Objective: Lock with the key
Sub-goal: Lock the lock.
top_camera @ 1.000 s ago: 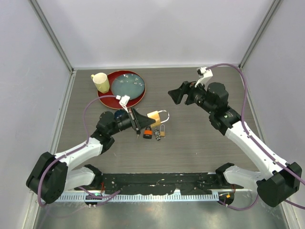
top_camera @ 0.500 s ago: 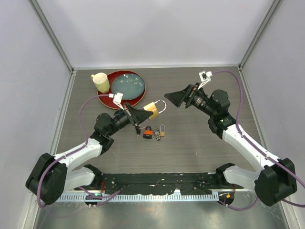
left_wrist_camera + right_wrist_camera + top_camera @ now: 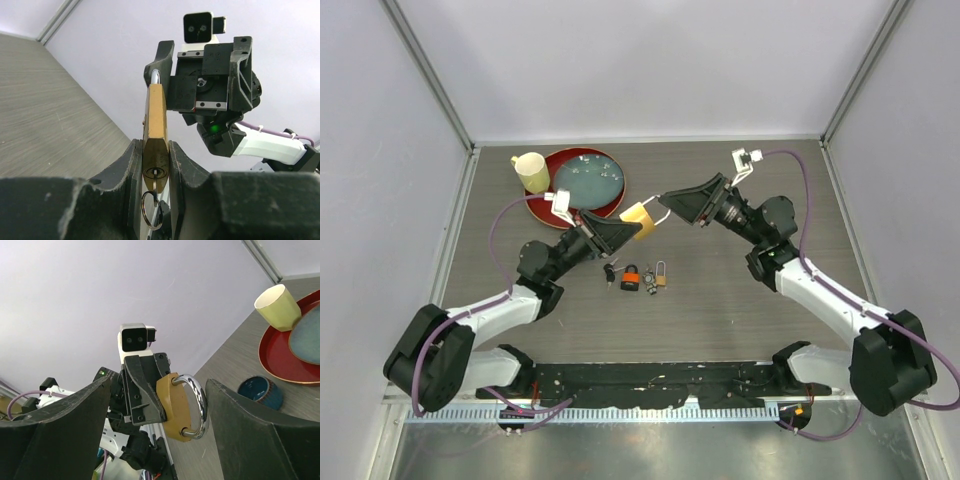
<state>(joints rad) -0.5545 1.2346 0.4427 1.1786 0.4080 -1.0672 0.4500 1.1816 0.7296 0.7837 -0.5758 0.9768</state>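
Note:
My left gripper (image 3: pixel 626 226) is shut on a brass padlock (image 3: pixel 640 217) and holds it above the table, shackle pointing at the right arm. In the left wrist view the padlock (image 3: pixel 155 120) sits edge-on between the pads, with a key (image 3: pixel 154 180) and its ring in the keyhole. My right gripper (image 3: pixel 670 204) is open, its fingers on either side of the padlock. In the right wrist view the padlock (image 3: pixel 175 407) and its steel shackle (image 3: pixel 198 402) lie between the wide-open fingers (image 3: pixel 260 435), the shackle near the right finger.
Several small padlocks and keys lie on the table below the grippers, among them an orange one (image 3: pixel 631 277) and a small brass one (image 3: pixel 661 273). A red tray (image 3: pixel 560 208) at the back left holds a blue-green plate (image 3: pixel 588 180) and a yellow cup (image 3: pixel 531 172). A small blue bowl (image 3: pixel 260 392) sits beside the tray.
My left gripper has raised the padlock and carried it slightly toward the back. My right gripper has moved left and now straddles the padlock's shackle.

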